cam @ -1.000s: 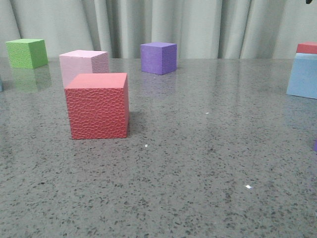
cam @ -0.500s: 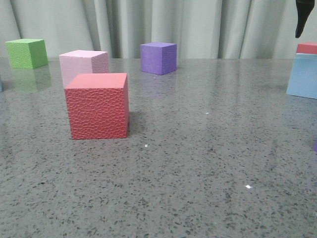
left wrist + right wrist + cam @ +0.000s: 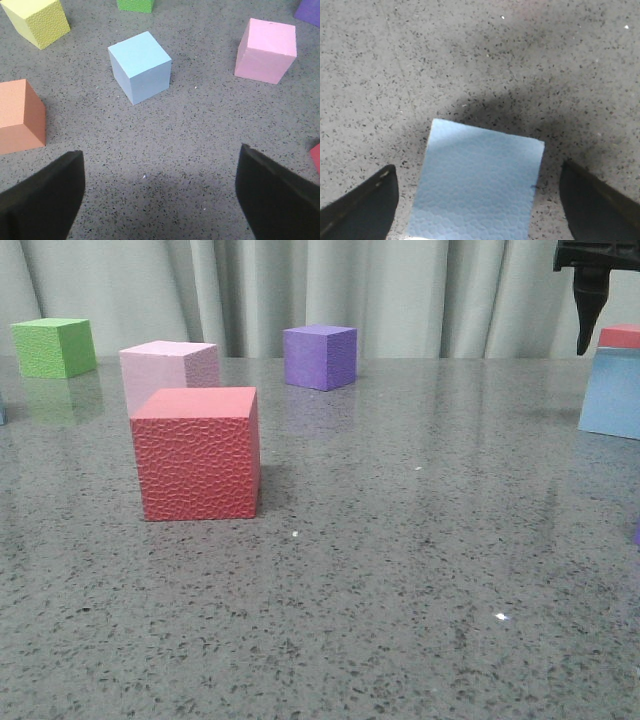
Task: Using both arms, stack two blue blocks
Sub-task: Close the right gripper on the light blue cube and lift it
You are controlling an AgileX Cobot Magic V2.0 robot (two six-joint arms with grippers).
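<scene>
Fingers of both arms spread wide, right pair [image 3: 480,210] flanking blue block [image 3: 477,182], left pair [image 3: 160,195] empty.

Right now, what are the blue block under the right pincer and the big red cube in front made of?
The pale blue matte cube looks like soft foam: a dull surface with a fine pebbly grain and no shine. The big red cube seems foam as well, with a deeper, bumpy dimpled skin on its front face. Neither can be confirmed by look alone.
</scene>
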